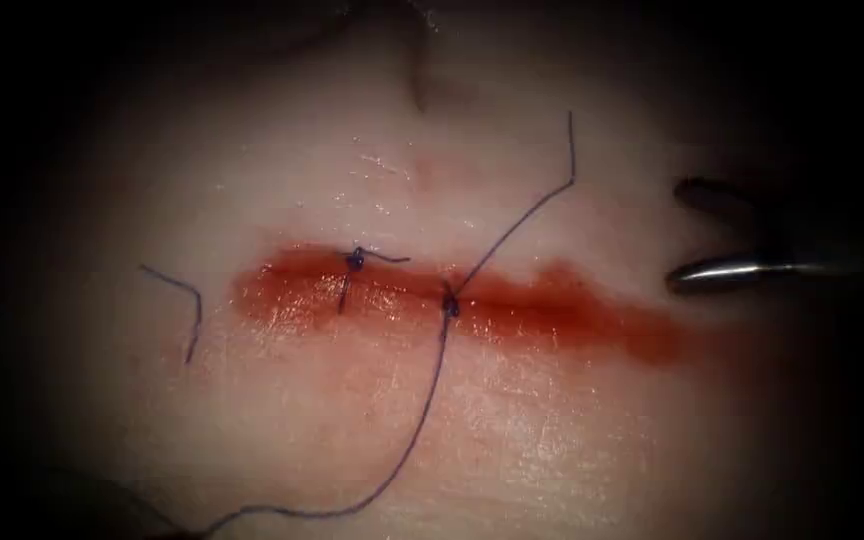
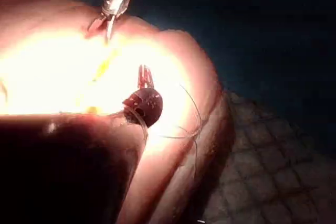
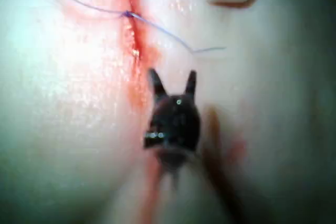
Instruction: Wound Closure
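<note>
The cut (image 1: 552,315) runs across the tissue (image 1: 512,440), wet with red fluid. A tied knot (image 1: 355,260) with short ends sits on its left part. A second knot (image 1: 449,300) lies further right. From it the thread (image 1: 422,410) trails down to the lower left, and a free end (image 1: 552,190) rises to the upper right. My right tool (image 1: 687,235) hovers past the cut's right end, open and holding nothing, as its wrist view confirms (image 3: 173,82). The left tool (image 2: 145,77) hangs over the tissue with a strand of thread (image 2: 195,121) beside it.
A loose cut piece of thread (image 1: 187,300) lies on the tissue left of the cut. A fold (image 1: 417,70) marks the tissue's far side. In the left wrist view the right tool (image 2: 107,24) shows over the far part of the tissue.
</note>
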Robot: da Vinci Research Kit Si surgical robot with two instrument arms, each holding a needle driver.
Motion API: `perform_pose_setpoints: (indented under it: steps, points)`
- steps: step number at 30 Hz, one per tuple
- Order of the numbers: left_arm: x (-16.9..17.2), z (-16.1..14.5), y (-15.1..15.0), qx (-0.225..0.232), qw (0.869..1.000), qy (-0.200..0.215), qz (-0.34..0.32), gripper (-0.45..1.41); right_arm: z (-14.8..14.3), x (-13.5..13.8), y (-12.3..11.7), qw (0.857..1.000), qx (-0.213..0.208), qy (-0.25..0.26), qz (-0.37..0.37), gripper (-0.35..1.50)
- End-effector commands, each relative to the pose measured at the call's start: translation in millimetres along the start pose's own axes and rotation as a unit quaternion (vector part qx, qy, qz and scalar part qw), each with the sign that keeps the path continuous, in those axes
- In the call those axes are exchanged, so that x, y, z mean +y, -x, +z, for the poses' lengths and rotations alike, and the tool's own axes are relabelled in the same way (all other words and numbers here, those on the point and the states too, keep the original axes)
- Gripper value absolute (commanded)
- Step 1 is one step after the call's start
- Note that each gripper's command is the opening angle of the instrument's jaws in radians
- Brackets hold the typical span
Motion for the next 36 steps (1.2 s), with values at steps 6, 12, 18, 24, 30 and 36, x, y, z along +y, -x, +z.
perform_pose_setpoints:
  steps: [6, 12, 18, 24, 30, 36]
  points:
    - [-3.0, 3.0, -1.3, -0.004, 1.0, -0.002, 0.013, -0.45, 4.2, -7.2, -3.6, 0.999, 0.045, -0.011, -0.006, 1.06]
    - [-5.0, 6.0, -1.2, 0.0, 1.0, -0.001, 0.016, -0.45, 9.0, -9.3, -5.4, 0.998, 0.068, -0.004, -0.009, 0.17]
    - [-7.6, 8.5, -0.2, 0.008, 1.0, 0.004, 0.014, -0.45, 12.2, -10.3, -5.8, 0.997, 0.082, 0.003, -0.009, 0.07]
    - [-9.9, 10.6, 1.7, 0.021, 1.0, 0.012, 0.018, -0.45, 14.0, -11.3, -6.1, 0.996, 0.094, 0.001, -0.01, -0.01]
    - [-11.0, 11.9, 4.2, 0.027, 1.0, 0.015, 0.004, -0.45, 15.8, -11.7, -6.0, 0.995, 0.104, 0.001, -0.013, -0.01]
    - [-11.6, 12.6, 6.1, 0.027, 0.999, 0.019, -0.005, -0.45, 16.6, -11.9, -6.4, 0.992, 0.121, -0.011, -0.013, -0.03]
